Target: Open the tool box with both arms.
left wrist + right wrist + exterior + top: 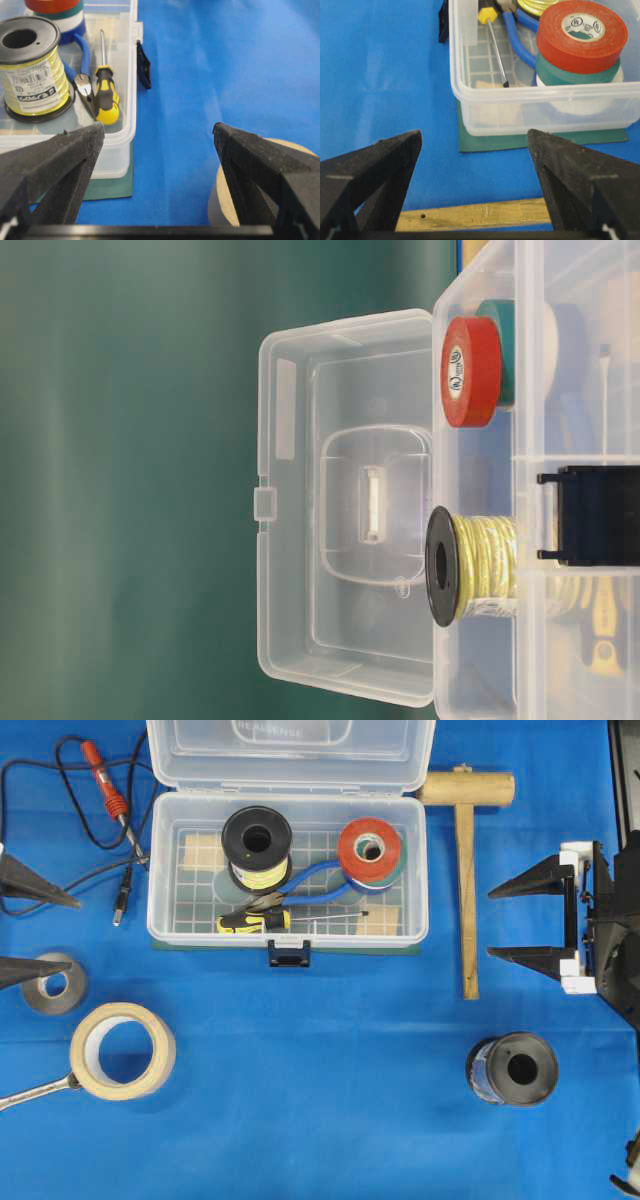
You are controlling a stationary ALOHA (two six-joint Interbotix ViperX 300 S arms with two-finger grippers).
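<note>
Overhead exterior view: one tool box (288,870), lid swung up and back, long axis left to right, latch (288,954) facing the near edge, at top centre of the blue surface (330,1060). Inside: one yellow wire spool (257,845), one tape stack (370,850), one screwdriver (255,921). Two end effectors, left (35,932) and right (530,920), both spread wide, holding nothing, well clear on either side. Bare cloth in front.

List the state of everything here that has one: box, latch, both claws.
tool box: open, lid swung back
latch: released, hanging at the front wall
left claw: open, empty, clear of the box
right claw: open, empty, clear of the box
</note>
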